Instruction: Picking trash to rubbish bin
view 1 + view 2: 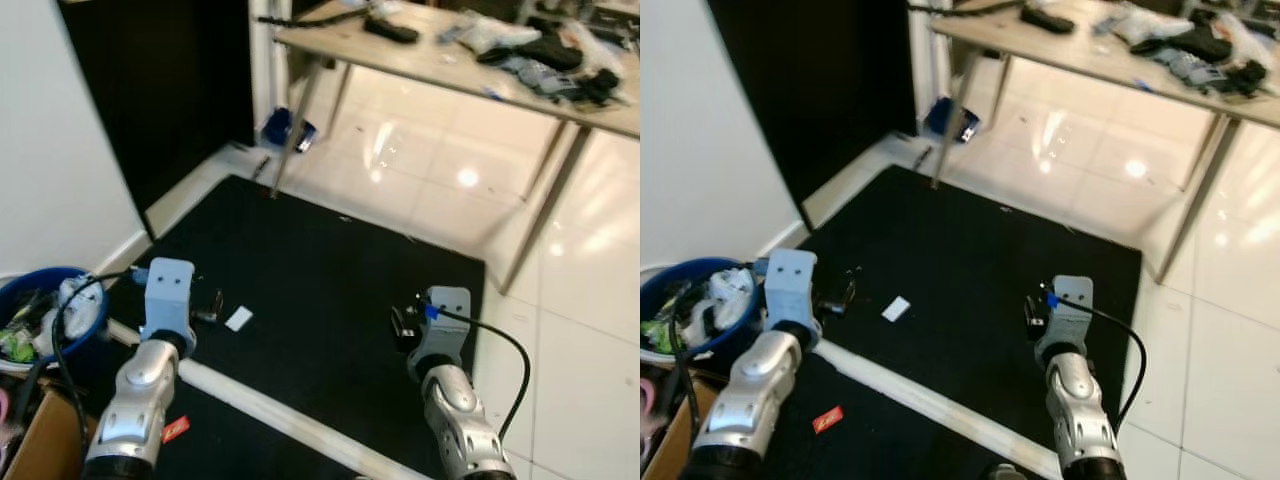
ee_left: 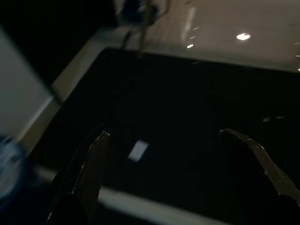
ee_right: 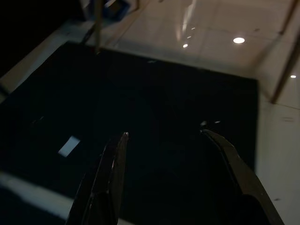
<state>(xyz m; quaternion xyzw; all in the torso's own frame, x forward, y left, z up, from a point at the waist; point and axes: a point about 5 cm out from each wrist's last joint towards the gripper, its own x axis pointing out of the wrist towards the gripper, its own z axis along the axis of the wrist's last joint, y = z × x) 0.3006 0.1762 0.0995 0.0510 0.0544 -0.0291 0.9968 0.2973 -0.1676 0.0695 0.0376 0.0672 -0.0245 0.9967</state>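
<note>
No legible text

No word, brand, number or sign can be read; the small red wrapper on the near black mat bears markings too small and blurred to be made out.

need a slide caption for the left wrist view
Left gripper, fingers spread open, hovers over the black mat with a small white scrap lying just ahead.

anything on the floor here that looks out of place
Yes: a small white scrap lies loose on the black mat, just ahead of the left end effector, and a red wrapper lies nearer, beside the left arm.
</note>
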